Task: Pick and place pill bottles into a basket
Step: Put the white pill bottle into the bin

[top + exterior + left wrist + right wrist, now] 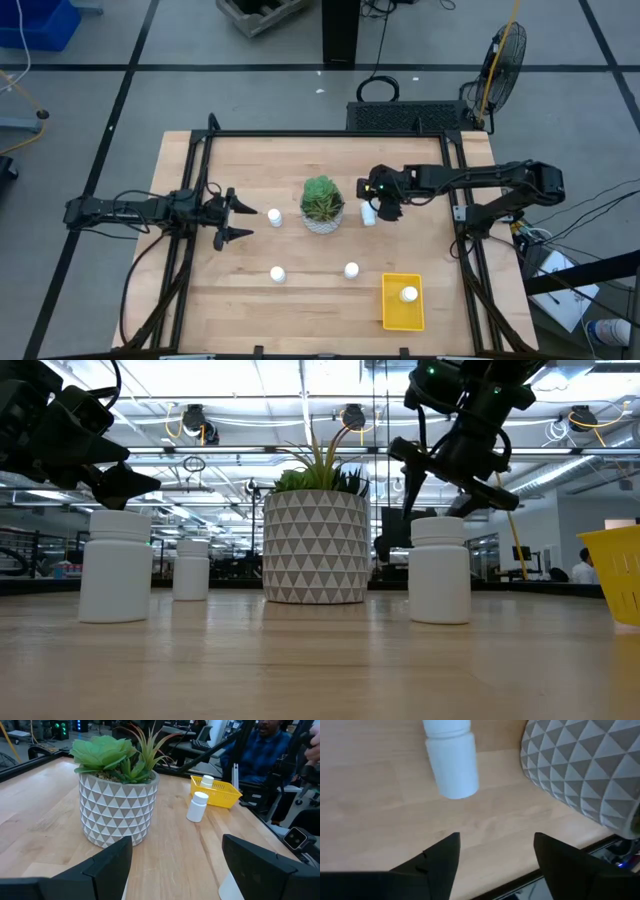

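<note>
When closing in on the small white cylindrical plastic pill bottle (451,762) just beside the white triangle-patterned pot with the green plant (322,205), keep the right gripper (388,208) with its two dark fingers apart, as now. Bring one finger to each side of the bottle body, below the cap. Approach from the side away from the pot, so as not to push the bottle against it or knock it over. Lower until well around the body, then close gently. Lift straight up before travelling to the bright yellow shallow rectangular plastic basket (402,302), on the right arm's side of the light wooden table (200,300) and well apart from the plant. Release low over the basket, beside the one bottle (408,294) already standing inside.

Left gripper (232,218): also spread wide, holding nothing, near a second bottle (274,216) on the other side of the plant. Better to hold it there, out of the right arm's path.

About the bottles: five in all, white, smooth, upright but for the one by the right gripper, which lies on its side, each with a white cap. Probably light and easy to tip, though hard to judge from these views. A third bottle (277,273) and a fourth bottle (351,270) standing free on the bare wood, well apart from each other and from the plant. No label visible on any.
</note>
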Action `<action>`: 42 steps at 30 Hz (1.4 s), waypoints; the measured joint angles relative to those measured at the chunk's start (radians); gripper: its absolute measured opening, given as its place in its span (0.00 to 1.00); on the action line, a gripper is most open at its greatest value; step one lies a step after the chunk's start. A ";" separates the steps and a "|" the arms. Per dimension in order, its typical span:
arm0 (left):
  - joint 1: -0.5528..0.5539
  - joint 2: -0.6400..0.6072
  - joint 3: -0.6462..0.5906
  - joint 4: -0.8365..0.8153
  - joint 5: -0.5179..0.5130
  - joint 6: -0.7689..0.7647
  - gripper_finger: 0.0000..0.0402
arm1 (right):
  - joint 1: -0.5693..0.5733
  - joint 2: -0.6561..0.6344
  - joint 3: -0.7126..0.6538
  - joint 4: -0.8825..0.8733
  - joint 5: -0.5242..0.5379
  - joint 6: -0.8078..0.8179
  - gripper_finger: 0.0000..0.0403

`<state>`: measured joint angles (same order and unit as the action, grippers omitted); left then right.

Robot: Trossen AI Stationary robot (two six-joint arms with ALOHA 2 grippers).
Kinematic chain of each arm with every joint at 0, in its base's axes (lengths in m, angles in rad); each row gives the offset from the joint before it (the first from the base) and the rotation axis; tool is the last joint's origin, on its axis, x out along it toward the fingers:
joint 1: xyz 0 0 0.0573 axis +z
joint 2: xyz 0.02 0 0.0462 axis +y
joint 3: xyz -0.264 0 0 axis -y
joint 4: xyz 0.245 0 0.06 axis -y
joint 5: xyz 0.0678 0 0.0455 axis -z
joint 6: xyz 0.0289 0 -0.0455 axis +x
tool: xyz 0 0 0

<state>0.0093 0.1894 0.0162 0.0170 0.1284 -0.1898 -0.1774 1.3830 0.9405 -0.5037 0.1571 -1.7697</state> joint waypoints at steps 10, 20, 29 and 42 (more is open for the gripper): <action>0.000 0.000 0.000 0.000 0.000 -0.003 0.77 | 0.000 0.069 0.000 0.017 -0.054 -0.110 0.67; 0.000 0.000 0.000 0.000 0.000 -0.004 0.77 | -0.012 0.152 0.000 0.025 -0.046 -0.148 0.67; 0.000 0.000 0.000 0.000 0.000 -0.002 0.77 | -0.033 0.153 -0.014 0.015 -0.081 -0.185 0.67; 0.000 0.000 0.000 0.000 0.000 -0.002 0.77 | -0.033 0.153 -0.058 0.122 -0.080 -0.215 0.67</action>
<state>0.0096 0.1896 0.0162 0.0171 0.1287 -0.1913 -0.2104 1.5360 0.8822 -0.3815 0.0772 -1.9842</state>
